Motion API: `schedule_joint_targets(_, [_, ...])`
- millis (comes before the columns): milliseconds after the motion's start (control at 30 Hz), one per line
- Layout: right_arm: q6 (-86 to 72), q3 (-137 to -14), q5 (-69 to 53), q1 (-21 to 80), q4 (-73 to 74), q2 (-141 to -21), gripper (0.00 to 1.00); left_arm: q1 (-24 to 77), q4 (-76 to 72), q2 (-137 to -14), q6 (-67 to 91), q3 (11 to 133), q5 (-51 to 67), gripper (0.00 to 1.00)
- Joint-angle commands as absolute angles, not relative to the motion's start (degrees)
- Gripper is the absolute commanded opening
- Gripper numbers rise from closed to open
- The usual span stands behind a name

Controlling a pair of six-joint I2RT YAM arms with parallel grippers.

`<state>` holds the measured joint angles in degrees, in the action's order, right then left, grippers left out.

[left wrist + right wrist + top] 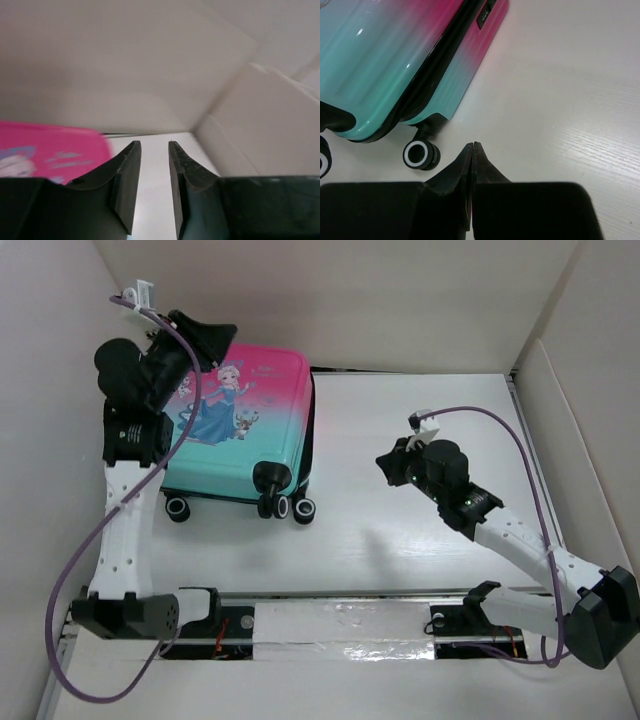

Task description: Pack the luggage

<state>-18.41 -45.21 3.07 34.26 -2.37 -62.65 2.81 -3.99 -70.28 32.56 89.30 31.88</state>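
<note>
The luggage [245,425], a closed pink-to-teal suitcase with a princess print, lies flat at the table's back left, its wheels [273,507] toward the near side. My left gripper [212,336] is open and empty above its far pink edge; the pink shell [50,152] shows at the left of the left wrist view, beside the left gripper [154,145]. My right gripper [390,462] is shut and empty over the bare table to the right of the case. In the right wrist view the right gripper [472,146] sits near a wheel [420,154] and the teal shell [385,60].
White walls enclose the table on the left, back and right [560,420]. A metal rail [340,625] with the arm bases runs along the near edge. Purple cables [480,415] loop from both arms.
</note>
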Motion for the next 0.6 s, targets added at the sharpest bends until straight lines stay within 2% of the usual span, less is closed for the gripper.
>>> schedule_joint_targets(0, [-16.7,-46.58,0.44,34.89,-4.74,-62.22,0.0,-0.26,12.74,-75.22,22.25,94.12,2.87,0.25])
schedule_joint_targets(100, [-16.52,-45.88,-2.19,34.89,-5.45,-62.66,0.0,-5.0,15.97,-84.16,21.8,100.25,-0.08,0.24])
schedule_joint_targets(233, [-16.61,-44.48,-2.46,34.89,-7.64,-63.28,0.0,-9.66,17.14,-92.61,20.57,102.3,-7.89,0.31])
schedule_joint_targets(267, [-16.79,-44.47,-2.37,34.89,-7.91,-63.72,0.0,-10.54,19.57,-94.12,20.22,108.57,-8.95,0.33])
schedule_joint_targets(400, [-17.14,-45.88,-3.43,34.89,-8.79,-67.58,0.03,-18.17,24.94,-103.08,20.48,117.13,-8.97,0.36])
schedule_joint_targets(567, [-17.23,-47.11,-3.25,35.41,-9.67,-71.28,0.04,-22.94,24.87,-109.15,18.64,117.77,-10.11,0.38])
